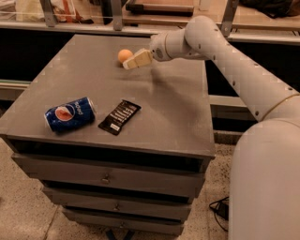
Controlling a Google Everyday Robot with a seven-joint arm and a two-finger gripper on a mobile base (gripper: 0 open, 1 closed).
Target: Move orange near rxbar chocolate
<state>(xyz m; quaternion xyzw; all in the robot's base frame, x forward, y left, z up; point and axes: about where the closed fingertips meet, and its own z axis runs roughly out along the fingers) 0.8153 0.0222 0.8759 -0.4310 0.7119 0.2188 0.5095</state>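
Note:
The orange [123,55] is a small round pale-orange fruit at the far middle of the grey cabinet top [173,108]. The rxbar chocolate [120,116] is a flat black wrapper with white lettering, lying near the front of the top, right of a blue can. My gripper [133,61] reaches in from the right on a white arm and sits right beside the orange, at its right side, just above the surface. The orange is far behind the bar.
A blue Pepsi can [70,114] lies on its side at the front left, next to the bar. The cabinet has drawers [108,178] below. A glass-fronted counter [84,14] runs behind. A cable [220,208] lies on the floor at right.

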